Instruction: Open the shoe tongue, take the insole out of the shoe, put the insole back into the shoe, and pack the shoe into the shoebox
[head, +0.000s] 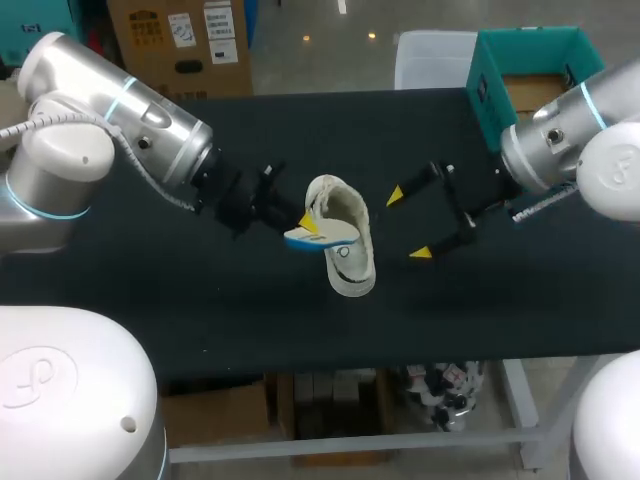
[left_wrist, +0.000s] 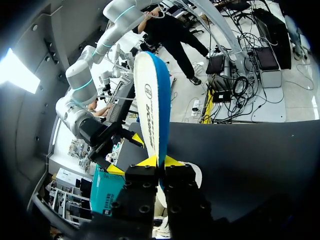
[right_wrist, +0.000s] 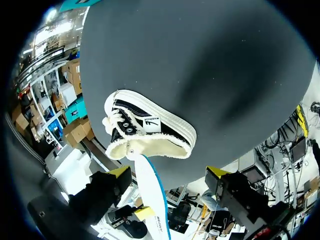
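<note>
left jaws clamped on one end of the insole (left_wrist: 149, 100), its far end at the opening of the shoe (head: 350, 255), which stands upright on the table (head: 150, 290). right jaws wide apart beside the shoe, not touching it. risk: the unheld shoe may slide, or the thin insole may buckle, under an inward push.

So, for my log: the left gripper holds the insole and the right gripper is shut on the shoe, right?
No: the left gripper holds the insole, but the right gripper is open, clear of the shoe, per the head view.
</note>
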